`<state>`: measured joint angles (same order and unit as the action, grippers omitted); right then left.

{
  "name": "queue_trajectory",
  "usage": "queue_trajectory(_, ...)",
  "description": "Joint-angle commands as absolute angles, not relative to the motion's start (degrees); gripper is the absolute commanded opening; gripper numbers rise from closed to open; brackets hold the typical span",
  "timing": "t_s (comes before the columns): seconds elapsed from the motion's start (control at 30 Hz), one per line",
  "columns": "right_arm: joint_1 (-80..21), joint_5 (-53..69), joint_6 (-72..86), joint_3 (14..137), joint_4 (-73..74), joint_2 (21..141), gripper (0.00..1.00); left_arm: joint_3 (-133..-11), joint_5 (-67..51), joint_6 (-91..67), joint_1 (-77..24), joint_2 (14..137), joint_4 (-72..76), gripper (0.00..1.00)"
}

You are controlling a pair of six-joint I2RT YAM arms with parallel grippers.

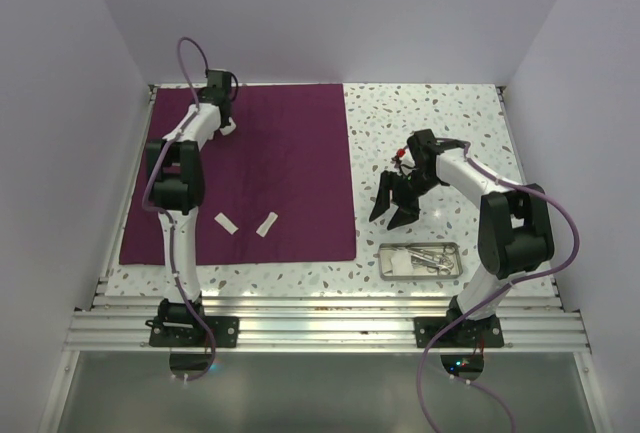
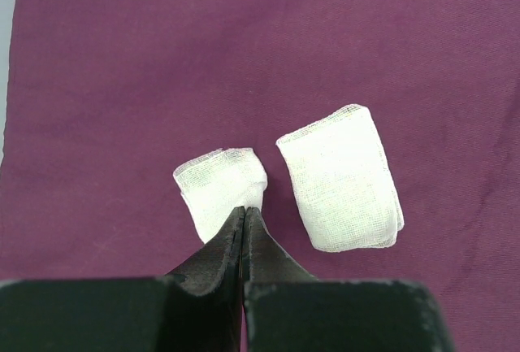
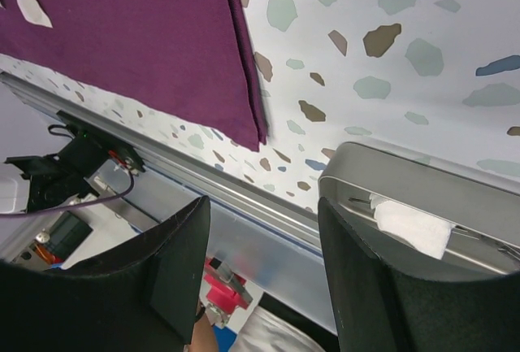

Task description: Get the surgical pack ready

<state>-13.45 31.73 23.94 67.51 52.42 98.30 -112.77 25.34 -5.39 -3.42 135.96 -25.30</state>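
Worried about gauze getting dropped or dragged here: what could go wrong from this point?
The left gripper seems to pinch only a corner of the smaller gauze pad, so it may slip free when lifted. The larger gauze pad lies beside it and could get nudged. The shut jaws might also snag the purple cloth underneath.

One purple cloth [image 1: 290,173]. One steel tray [image 3: 366,165]. Five gauze pads: one gauze pad [image 2: 219,185] at the left tool's [image 2: 245,210] tips, a second pad [image 2: 341,177] just right of them, a third pad [image 1: 227,223] and fourth pad [image 1: 266,224] much nearer the arm bases than that tool, a fifth pad [image 3: 410,226] in the tray by the right tool [image 3: 262,206]. Silver instruments [image 1: 432,256] there: number unclear.
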Motion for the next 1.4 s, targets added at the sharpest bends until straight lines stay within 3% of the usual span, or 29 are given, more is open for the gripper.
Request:
queue_trajectory(0.0,-13.62,33.57,22.94,68.03,52.65,98.79,0.6,-115.05,25.66,-6.42,-3.69,132.98,-23.64,0.0)
queue_trajectory(1.37,-13.62,33.84,22.15,68.64,53.0,100.19,0.6,-118.39,21.71,-1.58,-6.42,135.53,-21.8,0.0)
